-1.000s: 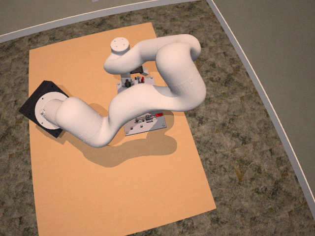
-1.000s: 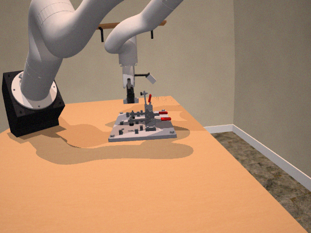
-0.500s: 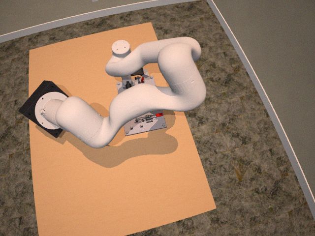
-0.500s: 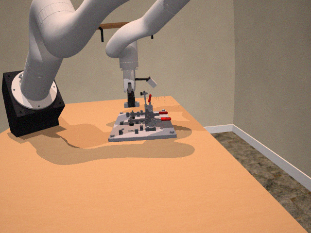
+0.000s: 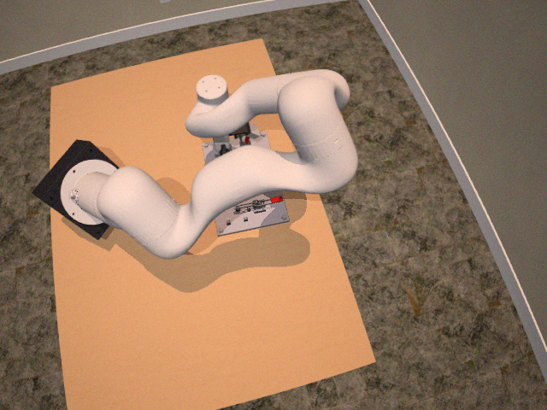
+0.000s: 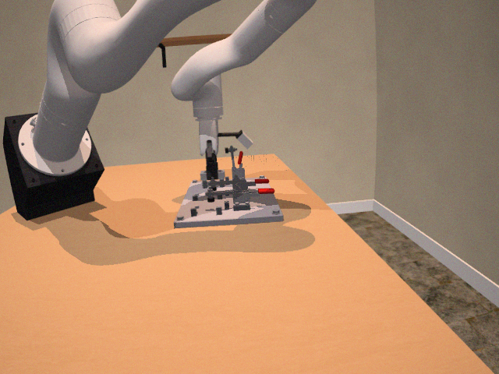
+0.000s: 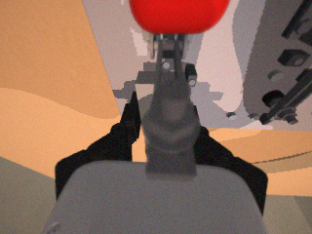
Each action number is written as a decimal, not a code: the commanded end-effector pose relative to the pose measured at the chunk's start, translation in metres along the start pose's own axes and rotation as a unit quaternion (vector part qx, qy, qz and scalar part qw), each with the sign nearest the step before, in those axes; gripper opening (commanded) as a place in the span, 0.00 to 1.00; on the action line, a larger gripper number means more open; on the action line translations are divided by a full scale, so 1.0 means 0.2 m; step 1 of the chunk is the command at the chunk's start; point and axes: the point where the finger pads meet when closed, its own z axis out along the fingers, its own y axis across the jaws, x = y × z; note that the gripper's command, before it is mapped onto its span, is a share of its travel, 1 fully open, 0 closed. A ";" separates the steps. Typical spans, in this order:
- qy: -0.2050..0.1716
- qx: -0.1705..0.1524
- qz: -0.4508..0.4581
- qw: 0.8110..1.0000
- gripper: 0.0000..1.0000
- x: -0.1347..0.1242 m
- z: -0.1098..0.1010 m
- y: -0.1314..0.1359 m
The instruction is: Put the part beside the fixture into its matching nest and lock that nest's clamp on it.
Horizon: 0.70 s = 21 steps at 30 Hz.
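Observation:
My gripper [image 6: 211,176] [image 7: 160,101] points down at the fixture's far end, shut on the grey part [image 6: 221,175]. The part is over or on the far nest; contact with pads and blocks cannot be told. In the wrist view the raised clamp bar [image 7: 171,119] hides most of the space between the fingers. This far clamp stands open, its bar [image 6: 232,157] upright and its red handle [image 6: 240,157] [image 7: 179,15] [image 5: 247,140] raised. Two other clamps have level bars and red handles [image 6: 262,181] [image 6: 266,190] lying flat outward.
The fixture plate [image 5: 229,228] [image 6: 185,221] [image 7: 104,46] lies on the wooden table [image 5: 198,344] [image 6: 201,301]. The arm covers its middle in the top view. The open bar stands close beside my fingers and wrist camera. The black robot base [image 5: 57,190] [image 6: 56,197] stands at the left.

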 end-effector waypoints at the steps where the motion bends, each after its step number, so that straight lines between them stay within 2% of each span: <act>1: 0.000 0.000 0.000 1.000 0.00 0.00 0.01 0.00; 21: 0.000 0.000 0.000 1.000 0.00 0.01 0.04 0.00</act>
